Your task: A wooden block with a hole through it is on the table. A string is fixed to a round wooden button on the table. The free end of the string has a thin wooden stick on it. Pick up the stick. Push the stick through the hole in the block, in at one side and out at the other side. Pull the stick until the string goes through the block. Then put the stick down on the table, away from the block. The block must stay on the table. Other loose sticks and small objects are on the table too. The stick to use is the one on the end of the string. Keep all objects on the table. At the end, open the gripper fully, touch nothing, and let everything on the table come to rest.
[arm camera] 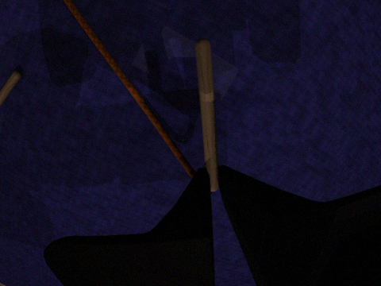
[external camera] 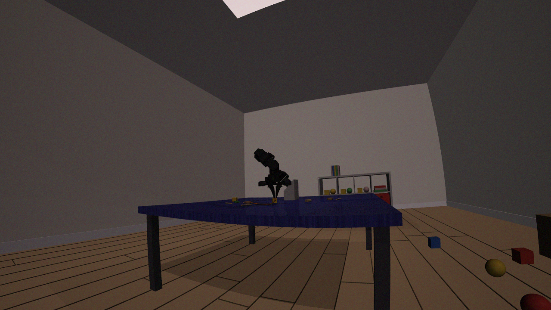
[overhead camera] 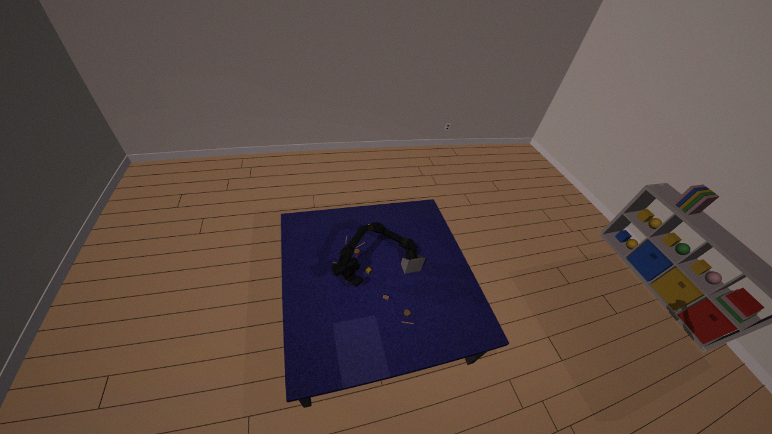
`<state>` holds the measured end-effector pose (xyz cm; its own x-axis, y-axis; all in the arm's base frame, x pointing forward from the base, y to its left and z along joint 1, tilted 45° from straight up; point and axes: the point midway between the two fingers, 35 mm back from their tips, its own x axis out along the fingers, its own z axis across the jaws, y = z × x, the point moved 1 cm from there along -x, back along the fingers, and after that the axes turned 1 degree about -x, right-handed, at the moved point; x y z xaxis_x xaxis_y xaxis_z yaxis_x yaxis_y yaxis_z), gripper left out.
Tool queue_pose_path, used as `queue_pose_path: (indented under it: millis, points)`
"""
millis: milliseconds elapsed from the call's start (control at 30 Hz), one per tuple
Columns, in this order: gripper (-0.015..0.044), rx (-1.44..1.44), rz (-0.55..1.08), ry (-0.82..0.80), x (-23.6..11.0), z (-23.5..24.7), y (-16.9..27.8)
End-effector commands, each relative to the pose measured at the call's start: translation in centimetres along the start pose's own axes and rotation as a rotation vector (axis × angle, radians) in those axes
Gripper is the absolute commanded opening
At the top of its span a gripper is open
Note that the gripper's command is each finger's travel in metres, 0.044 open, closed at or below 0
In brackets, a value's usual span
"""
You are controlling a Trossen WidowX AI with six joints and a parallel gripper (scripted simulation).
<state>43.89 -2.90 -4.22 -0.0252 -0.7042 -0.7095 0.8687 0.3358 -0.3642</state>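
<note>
My gripper (external camera: 275, 197) (arm camera: 211, 174) is shut on the thin wooden stick (arm camera: 205, 71), whose far end points away from the fingers. The orange string (arm camera: 135, 95) (external camera: 261, 203) runs down to the left fingertip in the wrist view, where the finger hides its end. The wooden button (overhead camera: 356, 251) (external camera: 247, 202) lies beside the arm. The small yellow block (overhead camera: 368, 270) (external camera: 274, 200) stands on the blue table (overhead camera: 313, 345) (external camera: 331, 215), close to the gripper; a hole is too small to make out clearly. The block is out of the wrist view.
A loose stick (arm camera: 9, 88) lies left in the wrist view. Other sticks (overhead camera: 346, 239) (overhead camera: 407, 322), a wooden disc (overhead camera: 406, 312) and a small wooden piece (overhead camera: 386, 297) lie on the table. A grey wedge (overhead camera: 412, 264) (external camera: 294, 190) stands at the arm's base. Another yellow cube (external camera: 234, 199) is at left.
</note>
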Motion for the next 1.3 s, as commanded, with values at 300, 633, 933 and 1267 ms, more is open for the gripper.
queue_pose_path:
  millis: [300, 633, 933, 1267]
  points:
    - [0.0000, -0.001, -0.002, 0.005, 1.1, -1.2, -0.7]
    - [0.0000, -0.001, -0.003, 0.005, 1.9, -2.1, -1.2]
    - [0.0000, -0.002, -0.004, 0.005, 2.6, -2.8, -1.8]
    - [0.0000, -0.002, -0.004, 0.005, 2.6, -2.8, -2.4]
